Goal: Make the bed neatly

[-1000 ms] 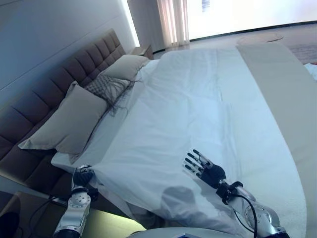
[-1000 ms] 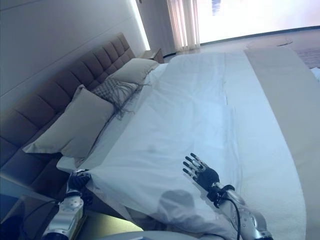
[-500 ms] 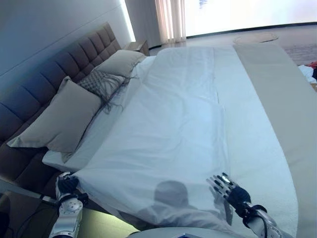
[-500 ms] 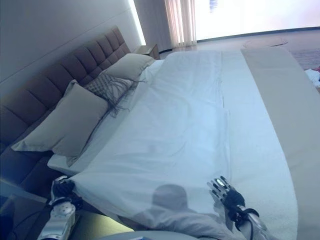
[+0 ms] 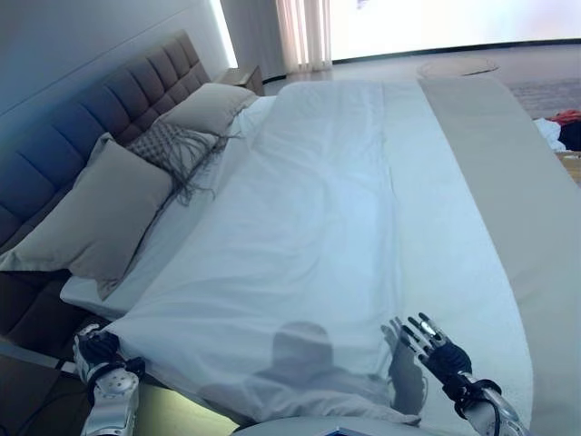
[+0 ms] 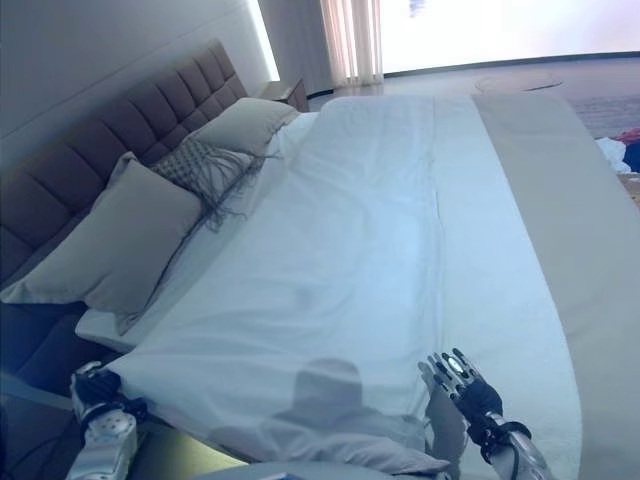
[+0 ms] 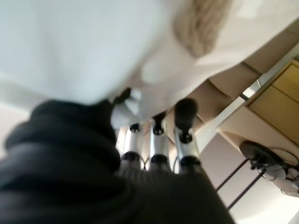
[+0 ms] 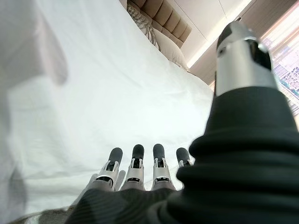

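Bed-making: you had both hands at the duvet's near edge.
Your left hand (image 5: 98, 350) pinched the white duvet (image 5: 309, 236) corner; your right hand (image 5: 434, 343) hung open, fingers straight, just above it.

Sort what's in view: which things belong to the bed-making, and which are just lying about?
Part of the job:
white sheet
beige pillows
fringed cushion
left robot hand, pinching the sheet's corner
right robot hand, open

Lying about:
bedside table
clothes on the floor
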{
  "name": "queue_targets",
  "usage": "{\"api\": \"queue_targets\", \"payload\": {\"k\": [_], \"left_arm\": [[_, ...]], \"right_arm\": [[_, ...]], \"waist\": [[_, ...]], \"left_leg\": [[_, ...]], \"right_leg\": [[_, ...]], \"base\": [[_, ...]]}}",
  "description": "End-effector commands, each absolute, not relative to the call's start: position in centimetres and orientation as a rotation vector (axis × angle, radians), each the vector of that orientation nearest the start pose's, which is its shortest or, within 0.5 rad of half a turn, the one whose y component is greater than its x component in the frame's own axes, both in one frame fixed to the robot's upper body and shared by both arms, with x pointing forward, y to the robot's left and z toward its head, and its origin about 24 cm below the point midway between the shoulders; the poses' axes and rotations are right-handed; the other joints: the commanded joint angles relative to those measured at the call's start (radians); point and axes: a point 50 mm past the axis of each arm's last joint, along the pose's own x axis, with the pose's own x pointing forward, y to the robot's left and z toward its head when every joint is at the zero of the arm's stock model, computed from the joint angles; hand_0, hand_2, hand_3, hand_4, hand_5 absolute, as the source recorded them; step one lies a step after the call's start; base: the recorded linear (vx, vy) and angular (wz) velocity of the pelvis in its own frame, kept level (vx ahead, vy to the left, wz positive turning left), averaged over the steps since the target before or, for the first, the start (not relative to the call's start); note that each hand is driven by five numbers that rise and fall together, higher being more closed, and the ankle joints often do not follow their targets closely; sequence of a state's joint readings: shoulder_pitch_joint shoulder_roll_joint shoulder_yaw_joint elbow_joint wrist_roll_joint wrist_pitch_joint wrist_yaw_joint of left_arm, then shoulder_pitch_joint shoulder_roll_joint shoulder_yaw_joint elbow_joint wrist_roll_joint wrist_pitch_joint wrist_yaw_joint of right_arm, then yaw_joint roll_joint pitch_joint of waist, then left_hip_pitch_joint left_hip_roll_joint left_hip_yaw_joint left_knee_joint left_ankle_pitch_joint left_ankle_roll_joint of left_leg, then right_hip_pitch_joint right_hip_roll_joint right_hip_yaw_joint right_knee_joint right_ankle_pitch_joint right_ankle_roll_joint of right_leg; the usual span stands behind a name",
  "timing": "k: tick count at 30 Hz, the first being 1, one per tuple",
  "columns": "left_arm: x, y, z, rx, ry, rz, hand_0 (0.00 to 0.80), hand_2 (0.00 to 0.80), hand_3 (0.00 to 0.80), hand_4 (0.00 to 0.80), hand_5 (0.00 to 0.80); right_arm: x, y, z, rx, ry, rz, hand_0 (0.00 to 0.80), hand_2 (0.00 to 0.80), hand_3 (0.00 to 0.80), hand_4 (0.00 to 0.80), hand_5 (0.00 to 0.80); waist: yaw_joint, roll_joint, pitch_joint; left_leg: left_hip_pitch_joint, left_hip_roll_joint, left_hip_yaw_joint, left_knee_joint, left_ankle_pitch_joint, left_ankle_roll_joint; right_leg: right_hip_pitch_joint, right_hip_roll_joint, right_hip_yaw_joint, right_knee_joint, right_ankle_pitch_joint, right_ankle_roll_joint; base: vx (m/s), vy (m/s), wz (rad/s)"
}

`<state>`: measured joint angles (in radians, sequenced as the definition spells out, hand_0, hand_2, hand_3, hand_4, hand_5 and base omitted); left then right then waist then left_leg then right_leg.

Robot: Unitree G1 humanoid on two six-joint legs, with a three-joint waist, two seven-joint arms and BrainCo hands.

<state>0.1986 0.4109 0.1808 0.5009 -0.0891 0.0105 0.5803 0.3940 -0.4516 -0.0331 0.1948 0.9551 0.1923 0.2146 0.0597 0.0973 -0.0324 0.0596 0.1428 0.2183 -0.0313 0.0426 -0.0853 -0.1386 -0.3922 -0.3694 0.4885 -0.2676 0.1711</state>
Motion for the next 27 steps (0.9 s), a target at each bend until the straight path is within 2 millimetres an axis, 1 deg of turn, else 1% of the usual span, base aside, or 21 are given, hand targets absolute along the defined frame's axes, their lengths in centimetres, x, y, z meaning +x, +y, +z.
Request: {"api": "queue_targets", "payload": {"k": [1,2,5,7,10,11,14,16,22,27], "left_arm": [[11.4,44.9,7.6,0.836,0.259,1.348,0.8,0.8,0.8,0.8,0.8],[11.7,44.9,8.0,0.86,0.261,1.337,0.8,0.8,0.8,0.8,0.8],[12.6,45.1,9.2,1.02,0.294,1.271,0.8,0.8,0.8,0.8,0.8],[13.3,44.9,9.7,1.036,0.309,1.233,0.8,0.8,0.8,0.8,0.8],[13.8,44.7,9.4,1.003,0.334,1.187,0.8,0.8,0.8,0.8,0.8],[14.1,44.6,8.8,0.979,0.358,1.148,0.0,0.0,0.0,0.0,0.0],[14.7,43.8,7.4,0.958,0.401,1.073,0.0,0.0,0.0,0.0,0.0],[15.1,42.9,6.1,0.929,0.42,1.013,0.0,0.0,0.0,0.0,0.0],[15.3,41.2,4.1,0.786,0.396,0.958,0.0,0.0,0.0,0.0,0.0],[15.2,40.2,2.9,0.785,0.416,0.903,0.0,0.0,0.0,0.0,0.0]], "right_arm": [[15.3,-25.7,-4.1,0.678,0.425,-0.1,0.0,0.0,0.0,0.0,0.0],[15.3,-25.7,-4.0,0.681,0.427,-0.1,0.0,0.0,0.0,0.0,0.0],[15.5,-25.6,-3.9,0.684,0.432,-0.098,0.0,0.0,0.0,0.0,0.0],[15.6,-25.5,-3.8,0.679,0.441,-0.087,0.0,0.0,0.0,0.0,0.0],[15.6,-25.4,-4.0,0.677,0.451,-0.079,0.0,0.0,0.0,0.0,0.0],[15.5,-25.4,-4.1,0.678,0.454,-0.078,0.0,0.0,0.0,0.0,0.0],[15.7,-25.4,-4.1,0.679,0.457,-0.08,0.0,0.0,0.0,0.0,0.0],[15.6,-25.5,-4.2,0.681,0.462,-0.083,0.0,0.0,0.0,0.0,0.0],[15.4,-25.4,-4.4,0.689,0.459,-0.085,0.0,0.0,0.0,0.0,0.0],[15.6,-25.2,-4.5,0.69,0.46,-0.084,0.0,0.0,0.0,0.0,0.0]], "waist": [[0.055,-0.072,0.05],[0.054,-0.071,0.047],[0.052,-0.067,0.046],[0.045,-0.063,0.046],[0.038,-0.056,0.046],[0.035,-0.053,0.047],[0.033,-0.048,0.048],[0.03,-0.047,0.049],[0.031,-0.058,0.048],[0.037,-0.066,0.045]], "left_leg": [[0.019,0.029,-0.029,-0.024,0.029,-0.04],[0.018,0.028,-0.028,-0.022,0.026,-0.04],[0.018,0.022,-0.03,-0.019,0.021,-0.037],[0.021,0.017,-0.025,-0.022,0.02,-0.033],[0.022,0.014,-0.02,-0.023,0.019,-0.032],[0.021,0.013,-0.02,-0.022,0.019,-0.032],[0.02,0.012,-0.02,-0.018,0.019,-0.032],[0.016,0.01,-0.02,-0.011,0.017,-0.031],[0.013,0.009,-0.021,0.015,0.002,-0.024],[0.012,0.011,-0.023,0.023,-0.001,-0.022]], "right_leg": [[0.202,-0.048,-0.054,-0.427,0.389,0.085],[0.201,-0.05,-0.054,-0.425,0.39,0.086],[0.197,-0.053,-0.054,-0.415,0.391,0.086],[0.195,-0.05,-0.05,-0.415,0.391,0.086],[0.196,-0.042,-0.045,-0.423,0.39,0.086],[0.197,-0.04,-0.045,-0.426,0.391,0.085],[0.198,-0.038,-0.047,-0.43,0.392,0.082],[0.198,-0.035,-0.047,-0.43,0.39,0.079],[0.201,-0.028,-0.045,-0.426,0.382,0.069],[0.206,-0.023,-0.044,-0.424,0.379,0.064]], "base": [[0.03,0.019,-0.02],[0.0,0.0,0.0],[0.0,0.0,0.0],[0.007,0.006,-0.02],[0.0,0.0,0.0],[0.0,0.0,0.0],[0.011,0.006,0.03],[0.023,0.003,0.11],[0.033,-0.021,0.23],[0.024,-0.02,0.08]]}}
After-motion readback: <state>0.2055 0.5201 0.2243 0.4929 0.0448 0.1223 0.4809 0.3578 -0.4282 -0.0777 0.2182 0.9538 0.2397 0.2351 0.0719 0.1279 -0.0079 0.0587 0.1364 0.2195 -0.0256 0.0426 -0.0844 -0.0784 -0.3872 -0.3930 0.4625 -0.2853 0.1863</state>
